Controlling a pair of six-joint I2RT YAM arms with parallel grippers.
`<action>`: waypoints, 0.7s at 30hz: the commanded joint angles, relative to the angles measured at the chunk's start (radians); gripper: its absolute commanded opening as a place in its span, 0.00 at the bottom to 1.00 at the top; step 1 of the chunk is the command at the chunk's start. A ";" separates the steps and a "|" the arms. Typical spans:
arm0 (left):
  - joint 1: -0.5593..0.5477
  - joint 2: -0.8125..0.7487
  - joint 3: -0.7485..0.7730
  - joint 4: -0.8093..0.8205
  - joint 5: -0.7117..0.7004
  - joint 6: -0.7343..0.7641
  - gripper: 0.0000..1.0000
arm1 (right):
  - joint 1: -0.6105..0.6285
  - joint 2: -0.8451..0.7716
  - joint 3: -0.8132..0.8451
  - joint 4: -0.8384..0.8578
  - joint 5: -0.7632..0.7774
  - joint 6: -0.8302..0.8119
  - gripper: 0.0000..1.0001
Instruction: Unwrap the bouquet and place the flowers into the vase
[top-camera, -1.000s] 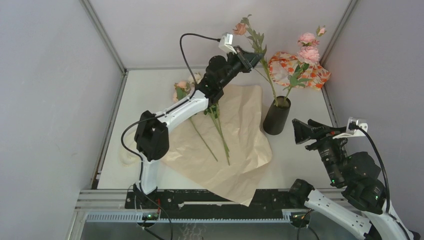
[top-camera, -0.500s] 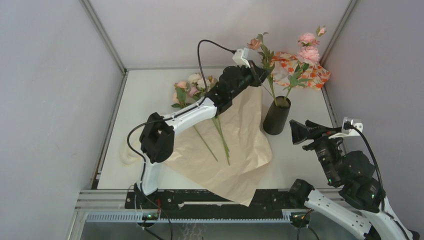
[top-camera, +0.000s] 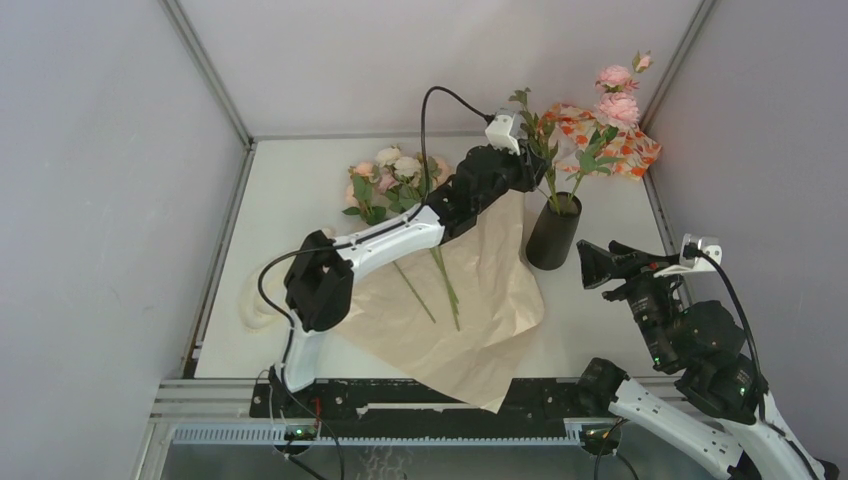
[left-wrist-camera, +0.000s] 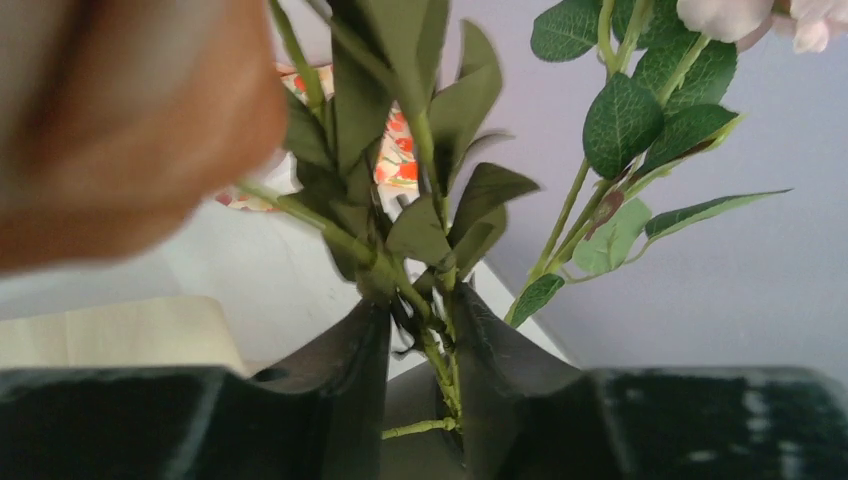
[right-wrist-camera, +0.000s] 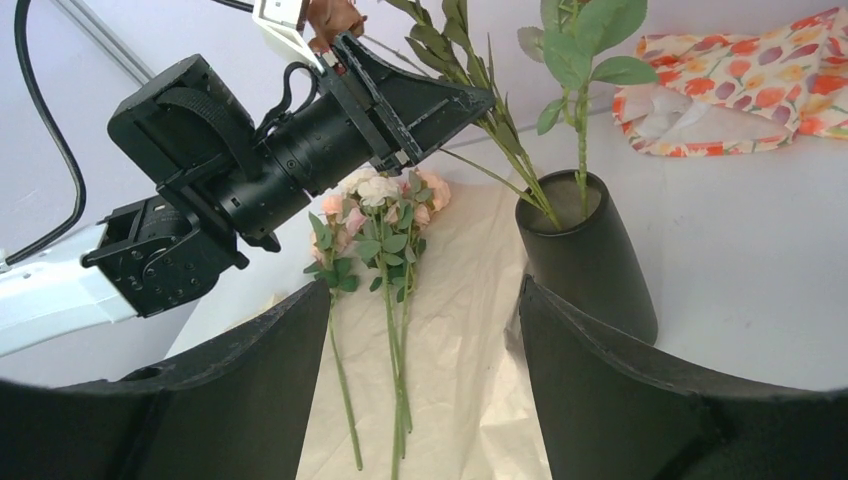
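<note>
Nearest us, the right gripper (top-camera: 588, 265) is hanging wide open just beside the vase (top-camera: 553, 235), gripping nothing. On the spread kraft paper (top-camera: 490, 290), a bunch of flowers (top-camera: 390, 175) is lying flat. Further back, the left gripper (left-wrist-camera: 420, 310) is hovering above the vase, jaws slightly parted around a leafy stem (left-wrist-camera: 440, 365) that is leaning into the vase mouth beside a pink-bloomed stem (top-camera: 617, 105). A floral cloth (top-camera: 640, 155) is lying in the far corner.

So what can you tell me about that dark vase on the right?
The vase is a plain, matte, near-black cylinder, tall and narrow, with an open round mouth. It stands upright on the white table, just to the right of the spread tan paper. Two leafy flower stems stand in its mouth, leaning out above the rim.
</note>
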 joint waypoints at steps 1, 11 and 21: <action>-0.004 -0.065 0.002 -0.019 -0.025 0.037 0.40 | 0.005 0.014 -0.010 0.031 0.009 0.009 0.79; -0.005 -0.177 -0.060 -0.048 -0.030 0.056 0.57 | 0.006 0.037 -0.015 0.048 -0.004 0.010 0.79; -0.005 -0.421 -0.172 -0.055 0.013 0.059 0.62 | 0.006 0.054 -0.016 0.058 -0.018 0.010 0.79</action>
